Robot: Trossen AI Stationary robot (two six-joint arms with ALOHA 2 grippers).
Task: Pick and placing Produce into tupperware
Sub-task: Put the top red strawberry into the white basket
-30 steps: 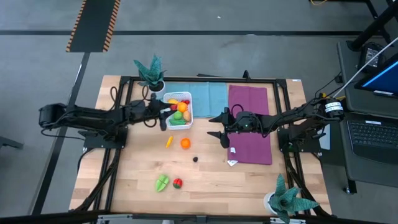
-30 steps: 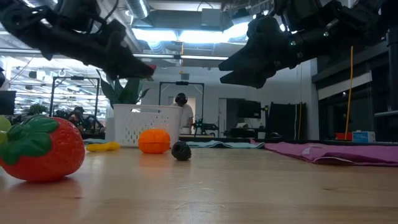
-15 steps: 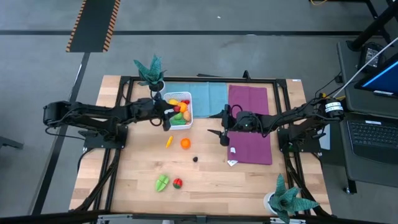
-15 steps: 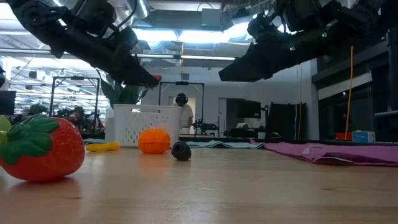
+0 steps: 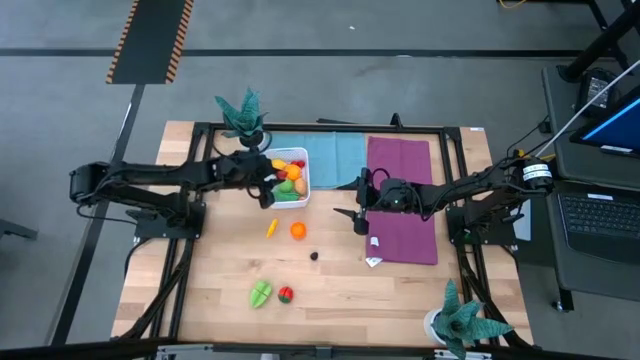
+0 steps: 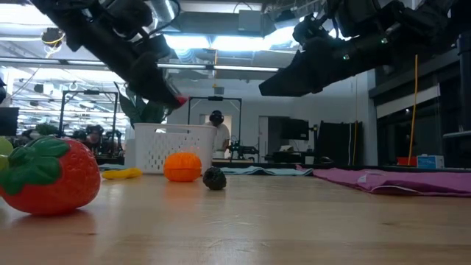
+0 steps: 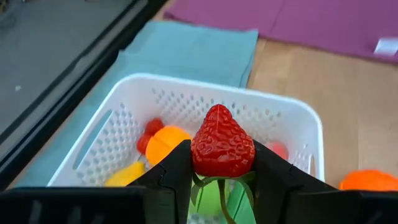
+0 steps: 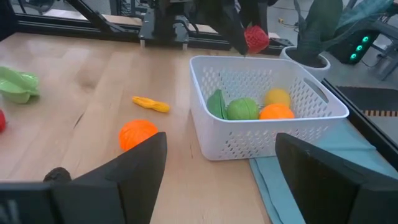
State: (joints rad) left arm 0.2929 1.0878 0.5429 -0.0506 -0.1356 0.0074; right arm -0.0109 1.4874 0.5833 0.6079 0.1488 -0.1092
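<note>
The white tupperware (image 5: 304, 178) stands at the table's far middle, its bottom resting on a teal cloth (image 5: 335, 152), with several pieces of produce in it. My left gripper (image 5: 268, 187) hangs over the tupperware's left rim (image 7: 205, 83), shut on a red strawberry (image 7: 222, 142). On the bare wood lie an orange (image 5: 297, 230), a yellow piece (image 5: 271, 227), a dark piece (image 5: 314, 255), a green piece (image 5: 260, 293) and a red piece (image 5: 286, 293). My right gripper (image 5: 352, 214) hovers open to the right of the tupperware, holding nothing. My left gripper pinches the strawberry between its two fingers (image 7: 177, 168), which sit on the two sides of its leafy lower half (image 7: 205, 165). They reach in from the table's left, slanting down. The strawberry's pointed end (image 8: 255, 38) sticks out beyond the fingertips, clear above the tupperware.
Potted plants stand at the far left (image 5: 243, 115) and the near right (image 5: 462, 320). A purple cloth (image 5: 403, 200) covers the right side, with a small white tag (image 5: 373, 262) at its near corner. Open wood lies in the near middle.
My left gripper has tipped more steeply downward and sunk a little over the tupperware's left rim, still shut on the strawberry, whose tip now sits lower. My right gripper has rolled about its own axis, staying in place and open.
</note>
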